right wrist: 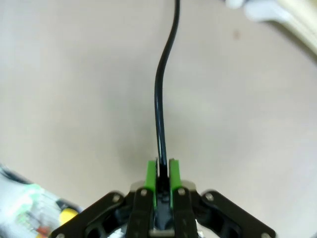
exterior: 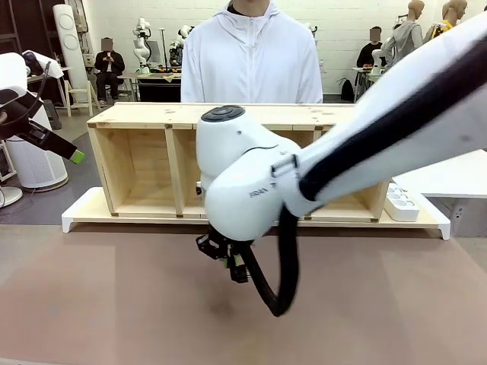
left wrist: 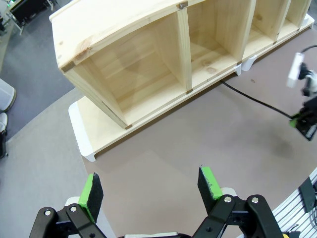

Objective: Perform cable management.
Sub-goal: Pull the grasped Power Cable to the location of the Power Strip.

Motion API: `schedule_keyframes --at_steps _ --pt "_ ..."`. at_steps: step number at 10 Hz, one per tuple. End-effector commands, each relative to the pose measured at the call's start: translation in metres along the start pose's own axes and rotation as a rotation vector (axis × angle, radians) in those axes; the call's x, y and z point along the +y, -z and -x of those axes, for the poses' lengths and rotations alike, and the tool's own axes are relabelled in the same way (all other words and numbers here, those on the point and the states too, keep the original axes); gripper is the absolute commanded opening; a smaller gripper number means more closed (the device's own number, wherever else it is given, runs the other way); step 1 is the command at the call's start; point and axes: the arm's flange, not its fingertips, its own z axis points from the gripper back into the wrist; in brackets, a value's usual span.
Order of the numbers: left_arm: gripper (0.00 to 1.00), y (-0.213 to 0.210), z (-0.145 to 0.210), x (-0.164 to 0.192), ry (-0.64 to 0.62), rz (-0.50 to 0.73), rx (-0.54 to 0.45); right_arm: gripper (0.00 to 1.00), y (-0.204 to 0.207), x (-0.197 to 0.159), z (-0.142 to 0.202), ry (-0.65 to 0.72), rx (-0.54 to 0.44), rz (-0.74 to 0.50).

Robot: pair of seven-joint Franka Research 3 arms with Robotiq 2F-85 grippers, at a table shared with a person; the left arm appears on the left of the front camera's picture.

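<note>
Wide-open left jaws over brown worktop (left wrist: 173, 144), facing pale wooden open-fronted shelf unit (left wrist: 124, 49); "FRANKA" printed on white arm (exterior: 251, 175); right jaws clamped on thin black cable (right wrist: 159, 99), strung from shelf unit's white-footed base

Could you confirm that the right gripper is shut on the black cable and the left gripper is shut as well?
Not quite: the left gripper is open, its green pads wide apart with nothing between them, as the left wrist view shows. The right gripper is indeed shut on the black cable.
</note>
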Motion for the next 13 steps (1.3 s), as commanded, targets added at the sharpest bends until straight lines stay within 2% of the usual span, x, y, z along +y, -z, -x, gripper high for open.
schedule_keyframes --at_steps 1,6,8,10,13 --pt "1.00 0.000 0.000 0.001 -0.005 0.003 0.000 0.13 -0.020 -0.026 0.058 0.044 -0.044 0.029" --pt "1.00 0.000 0.000 0.001 -0.005 0.003 0.000 0.13 -0.052 -0.051 0.144 0.109 -0.138 -0.009" --pt "1.00 0.000 0.000 0.001 -0.005 0.003 0.000 0.13 -0.060 -0.057 0.163 0.162 -0.172 0.006" --pt "1.00 0.000 0.000 0.001 -0.005 0.003 0.000 0.13 -0.060 -0.062 0.166 0.167 -0.199 0.001" --pt "1.00 0.000 0.000 0.001 -0.005 0.003 0.000 0.13 -0.064 -0.056 0.160 0.142 -0.174 0.011"
